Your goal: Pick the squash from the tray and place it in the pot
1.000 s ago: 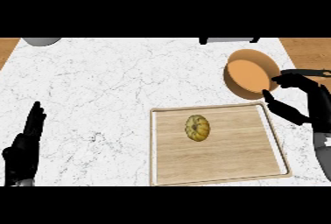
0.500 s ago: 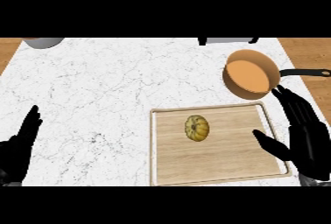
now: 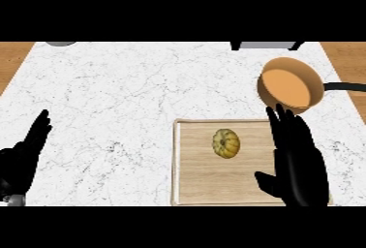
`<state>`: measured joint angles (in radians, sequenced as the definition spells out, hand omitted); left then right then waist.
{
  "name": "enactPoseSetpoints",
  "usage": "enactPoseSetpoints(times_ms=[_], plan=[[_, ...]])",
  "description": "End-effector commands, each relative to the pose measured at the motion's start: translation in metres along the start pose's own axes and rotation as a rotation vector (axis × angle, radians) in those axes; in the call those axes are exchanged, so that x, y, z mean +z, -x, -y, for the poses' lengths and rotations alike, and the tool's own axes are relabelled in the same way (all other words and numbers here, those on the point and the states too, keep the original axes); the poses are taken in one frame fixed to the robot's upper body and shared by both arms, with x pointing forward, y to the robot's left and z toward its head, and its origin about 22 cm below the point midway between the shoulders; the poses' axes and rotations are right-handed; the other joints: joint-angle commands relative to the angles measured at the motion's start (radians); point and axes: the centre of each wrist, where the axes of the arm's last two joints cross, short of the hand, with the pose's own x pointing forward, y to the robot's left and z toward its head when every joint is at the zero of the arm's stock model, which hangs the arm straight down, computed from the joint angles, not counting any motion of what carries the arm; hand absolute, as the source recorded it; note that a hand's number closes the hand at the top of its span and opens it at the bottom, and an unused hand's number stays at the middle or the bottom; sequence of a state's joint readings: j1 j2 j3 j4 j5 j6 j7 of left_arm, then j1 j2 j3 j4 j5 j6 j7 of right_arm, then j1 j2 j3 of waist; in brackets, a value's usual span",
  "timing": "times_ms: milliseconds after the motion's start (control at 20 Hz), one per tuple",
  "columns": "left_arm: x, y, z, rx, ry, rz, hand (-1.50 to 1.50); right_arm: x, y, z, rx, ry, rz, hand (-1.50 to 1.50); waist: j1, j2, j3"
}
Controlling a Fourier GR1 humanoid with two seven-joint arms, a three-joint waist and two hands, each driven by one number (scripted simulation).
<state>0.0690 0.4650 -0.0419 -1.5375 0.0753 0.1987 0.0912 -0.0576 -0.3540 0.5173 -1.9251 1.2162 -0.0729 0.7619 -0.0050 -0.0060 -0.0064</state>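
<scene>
Right robot hand shifted over tray, squash inside, pot beyond

- A white marbled counter is seen.
- A wooden tray is set near its front edge, toward the right.
- An orange pot is placed by the right edge.

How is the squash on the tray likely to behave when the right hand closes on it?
The squash looks rounded and ribbed, so it may roll if nudged sideways. It seems rigid, so it probably won't deform. The open right hand is far larger, so it should wrap round it; the wooden tray rim may stop a roll.
</scene>
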Motion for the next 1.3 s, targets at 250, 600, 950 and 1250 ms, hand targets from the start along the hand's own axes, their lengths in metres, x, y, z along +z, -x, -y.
enactPoseSetpoints(times_ms=[250,600,950,1250], plan=[[-0.013,-0.014,-0.003,-0.001,0.02,0.002,0.0,-0.013,-0.081,-0.013,0.304,-0.382,-0.223,-1.5,0.024,0.01,0.003],[-0.008,-0.002,0.016,-0.013,0.025,0.016,0.0,-0.043,-0.105,-0.025,0.325,-0.53,-0.302,-1.5,0.028,0.01,0.005],[-0.009,-0.015,0.013,0.003,0.026,0.014,0.0,-0.059,-0.115,-0.039,0.411,-0.569,-0.357,-1.5,0.033,0.007,0.006],[-0.013,0.0,0.015,0.006,0.012,-0.001,0.0,-0.075,-0.118,-0.049,0.448,-0.593,-0.394,-1.5,0.02,0.008,0.005]])
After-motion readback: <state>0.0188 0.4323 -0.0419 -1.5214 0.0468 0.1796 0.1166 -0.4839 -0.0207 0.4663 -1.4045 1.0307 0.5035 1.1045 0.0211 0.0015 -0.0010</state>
